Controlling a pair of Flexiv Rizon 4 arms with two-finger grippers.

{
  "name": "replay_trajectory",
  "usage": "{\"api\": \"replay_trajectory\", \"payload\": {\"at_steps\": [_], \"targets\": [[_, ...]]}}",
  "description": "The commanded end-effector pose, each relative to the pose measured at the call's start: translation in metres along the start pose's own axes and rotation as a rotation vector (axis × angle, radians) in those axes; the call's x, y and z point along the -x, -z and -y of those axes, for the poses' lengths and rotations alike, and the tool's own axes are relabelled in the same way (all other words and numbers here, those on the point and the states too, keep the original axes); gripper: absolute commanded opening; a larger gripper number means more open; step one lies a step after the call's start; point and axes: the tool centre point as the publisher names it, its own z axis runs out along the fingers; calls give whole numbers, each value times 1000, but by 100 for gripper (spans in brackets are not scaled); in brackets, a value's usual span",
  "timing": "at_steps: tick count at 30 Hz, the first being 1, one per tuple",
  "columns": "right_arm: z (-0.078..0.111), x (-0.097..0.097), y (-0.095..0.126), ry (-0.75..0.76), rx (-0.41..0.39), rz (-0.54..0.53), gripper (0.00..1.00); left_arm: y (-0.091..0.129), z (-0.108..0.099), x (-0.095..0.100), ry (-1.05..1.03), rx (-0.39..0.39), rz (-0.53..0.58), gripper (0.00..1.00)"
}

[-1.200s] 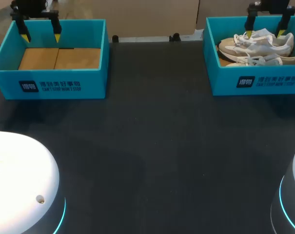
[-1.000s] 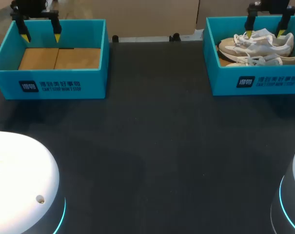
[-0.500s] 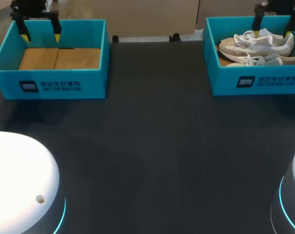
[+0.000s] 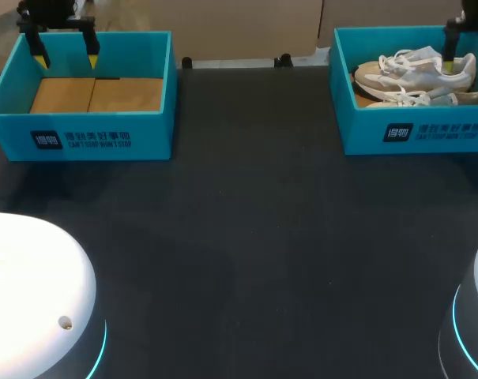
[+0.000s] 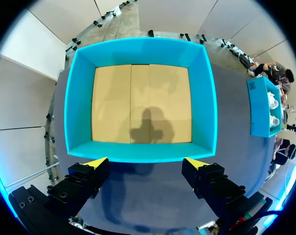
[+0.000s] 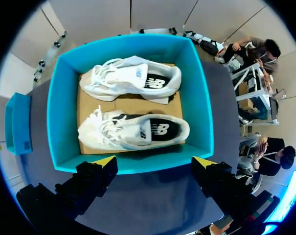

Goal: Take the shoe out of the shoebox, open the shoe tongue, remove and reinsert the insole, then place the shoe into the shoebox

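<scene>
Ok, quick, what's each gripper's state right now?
Left gripper: open, holding nothing.
Right gripper: open, holding nothing; both shoes lie in their shoebox.

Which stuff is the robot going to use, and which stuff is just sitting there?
For the job: shoebox; near white shoe; far white shoe; right gripper, open.

Just sitting there: empty blue box, showing only its cardboard floor; left gripper, open, over it.
</scene>
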Motion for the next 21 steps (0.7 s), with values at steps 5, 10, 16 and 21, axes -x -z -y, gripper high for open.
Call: {"api": "replay_trajectory", "payload": {"at_steps": [5,10,16,21], "targets": [[-10,24,-30,-9,-13,5,100,0,0,0,0,0,1,100],[-17,36,-45,-19,-14,17,50,0,0,0,0,0,1,100],[-24,46,-60,-27,-12,40,41,0,0,0,0,0,1,100],[-27,50,-76,-36,-14,40,41,0,0,0,0,0,1,100]]}}
